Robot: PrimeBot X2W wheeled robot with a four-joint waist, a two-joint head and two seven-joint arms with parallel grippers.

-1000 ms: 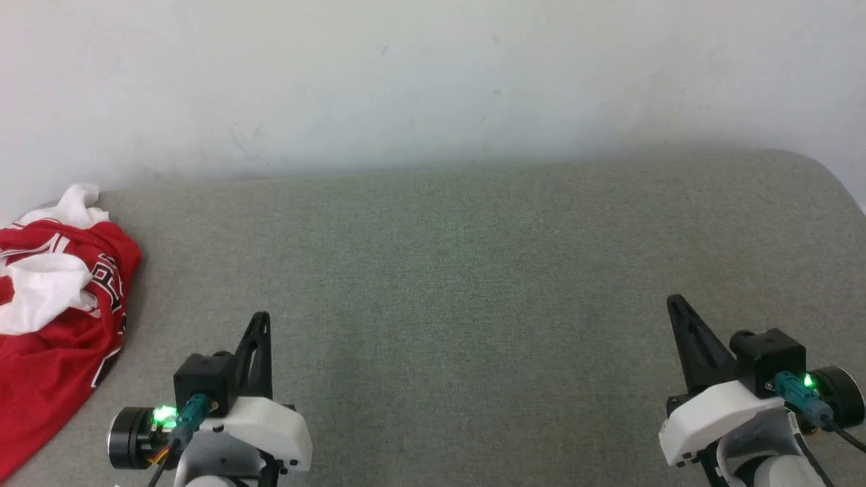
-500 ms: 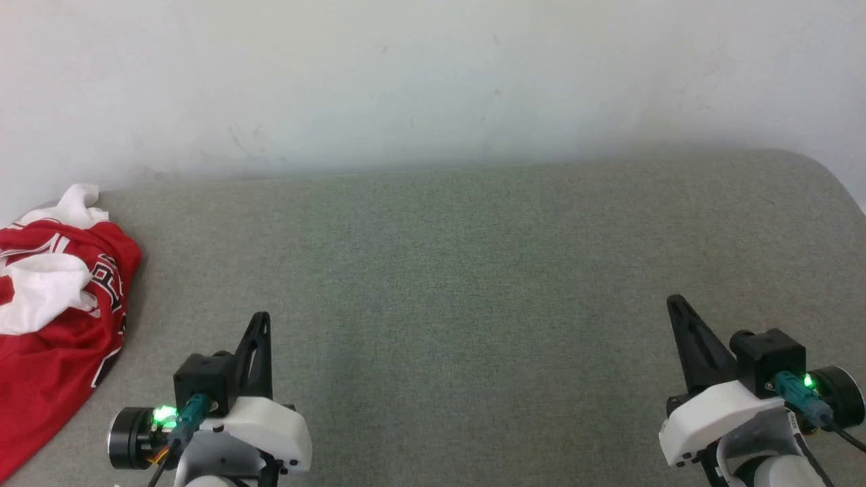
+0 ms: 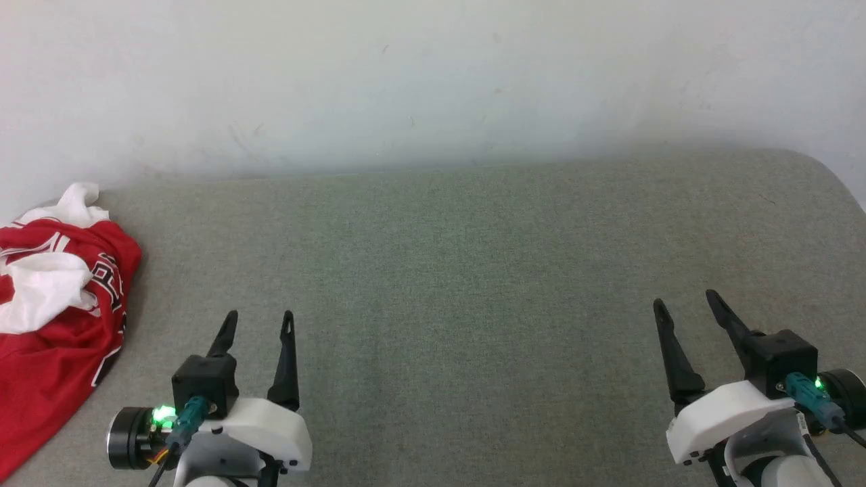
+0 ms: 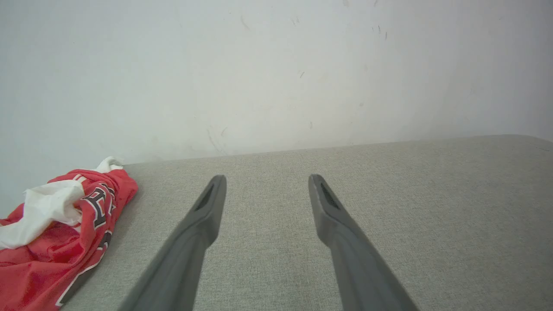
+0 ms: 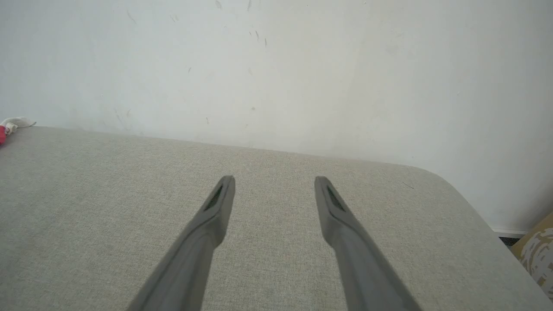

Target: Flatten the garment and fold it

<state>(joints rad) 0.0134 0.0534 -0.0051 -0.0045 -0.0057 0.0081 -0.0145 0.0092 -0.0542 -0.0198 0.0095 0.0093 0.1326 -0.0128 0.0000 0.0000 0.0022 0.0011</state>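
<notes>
Head view first: the garment (image 3: 61, 318) lies crumpled at the far left of the grey padded surface (image 3: 473, 270). It is a red heap with white sleeve cloth bunched on top and black lettering along its right-hand fold. Its length runs from the wall (image 3: 433, 81) back toward the robot's side, and part of it passes out of that picture's left edge. The left gripper (image 3: 260, 315) hangs near the front edge, fingers spread wide with nothing between them, pointing toward the wall. The heap sits off to its left, near but not touching. The right gripper (image 3: 684, 298) is across the surface at the front right, equally wide and empty, well apart from the cloth.

From the left wrist, the left gripper's (image 4: 267, 178) two fingers frame bare grey fabric, and the garment (image 4: 56, 242) lies left of the left finger.

From the right wrist, the right gripper's (image 5: 274, 178) spread fingers also frame bare surface. A scrap of the garment (image 5: 15, 122) peeks in at the left edge by the wall.

To my eye the left arm is the nearer one, and it would have to swing left to reach the heap.
</notes>
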